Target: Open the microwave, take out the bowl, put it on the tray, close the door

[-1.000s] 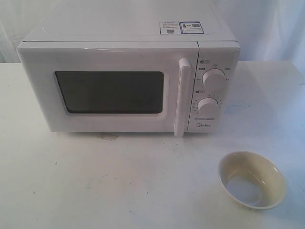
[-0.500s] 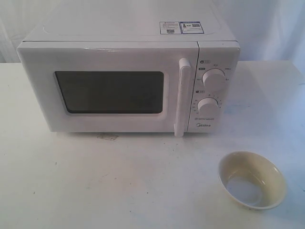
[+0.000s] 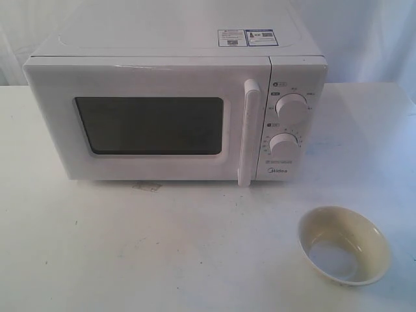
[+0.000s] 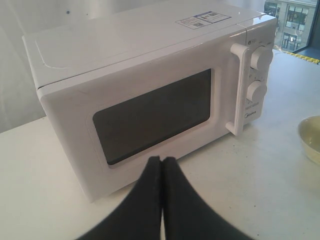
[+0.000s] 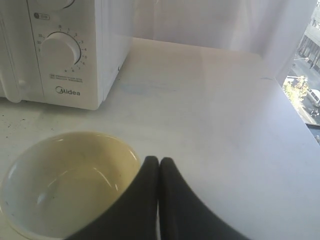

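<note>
The white microwave (image 3: 175, 45) stands at the back of the table with its door (image 3: 149, 123) shut and the bar handle (image 3: 249, 133) upright beside the two knobs. A cream-beige bowl (image 3: 344, 244) sits on the bare table at the front right, below the control panel; it also shows in the right wrist view as the bowl (image 5: 65, 182) and at the edge of the left wrist view as the bowl (image 4: 311, 140). My left gripper (image 4: 161, 160) is shut and empty, hovering in front of the door's window. My right gripper (image 5: 159, 161) is shut and empty, well short of the bowl and above the table. Neither gripper appears in the exterior view.
The white table (image 3: 162, 247) stretches in front of the microwave. A small tan scrap (image 3: 147, 187) lies under the door's front edge. The table's right edge (image 5: 295, 107) runs near a window. No tray is in view.
</note>
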`<state>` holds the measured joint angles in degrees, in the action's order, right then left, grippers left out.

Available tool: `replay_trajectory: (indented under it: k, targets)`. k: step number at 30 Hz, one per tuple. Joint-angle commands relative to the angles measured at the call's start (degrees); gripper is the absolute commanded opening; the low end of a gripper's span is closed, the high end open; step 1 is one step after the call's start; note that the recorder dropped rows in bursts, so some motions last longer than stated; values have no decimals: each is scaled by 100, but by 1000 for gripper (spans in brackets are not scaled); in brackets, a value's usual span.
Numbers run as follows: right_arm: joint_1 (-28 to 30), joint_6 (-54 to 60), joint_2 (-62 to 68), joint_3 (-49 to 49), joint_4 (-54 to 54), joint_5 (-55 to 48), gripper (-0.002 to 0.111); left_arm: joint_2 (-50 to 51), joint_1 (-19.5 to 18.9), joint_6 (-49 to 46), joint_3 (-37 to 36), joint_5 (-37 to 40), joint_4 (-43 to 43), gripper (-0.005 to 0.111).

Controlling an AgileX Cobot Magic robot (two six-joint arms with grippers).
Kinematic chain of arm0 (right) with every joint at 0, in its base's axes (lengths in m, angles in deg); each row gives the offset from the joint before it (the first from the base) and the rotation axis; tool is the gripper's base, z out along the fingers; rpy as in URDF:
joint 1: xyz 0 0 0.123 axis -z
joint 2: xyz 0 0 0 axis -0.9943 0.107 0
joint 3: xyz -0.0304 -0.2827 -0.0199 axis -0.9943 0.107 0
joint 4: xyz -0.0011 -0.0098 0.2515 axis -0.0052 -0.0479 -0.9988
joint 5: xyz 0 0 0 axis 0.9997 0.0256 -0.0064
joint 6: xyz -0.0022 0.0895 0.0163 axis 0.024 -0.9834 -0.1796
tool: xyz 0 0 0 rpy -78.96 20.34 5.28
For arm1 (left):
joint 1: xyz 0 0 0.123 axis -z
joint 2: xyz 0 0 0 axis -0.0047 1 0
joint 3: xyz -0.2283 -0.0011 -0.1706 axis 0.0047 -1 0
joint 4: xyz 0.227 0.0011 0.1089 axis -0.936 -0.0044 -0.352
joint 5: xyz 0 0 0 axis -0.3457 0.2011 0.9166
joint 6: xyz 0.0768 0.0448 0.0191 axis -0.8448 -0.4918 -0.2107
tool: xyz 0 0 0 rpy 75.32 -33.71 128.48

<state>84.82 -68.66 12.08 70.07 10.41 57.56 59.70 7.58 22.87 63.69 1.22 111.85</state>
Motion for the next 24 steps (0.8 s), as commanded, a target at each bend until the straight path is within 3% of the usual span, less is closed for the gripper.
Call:
replay_trajectory:
  k: [1,9,15,19,24]
  targets:
    - [24,-62,-29,38,1,6,0,-46,14,8,-28,-1,50,0]
    - [24,-102,-29,38,1,16,0,-518,-62,-261,-28,-106,-839,0]
    - [24,-102,-29,38,1,16,0,-1011,-909,41,-28,-310,-692,0]
    - [24,-102,-29,38,1,16,0,-870,-1014,130,-41,-325,-720,0]
    - [24,-102,-29,38,1,16,0,-834,-1014,946,-949,-1490,-720,0]
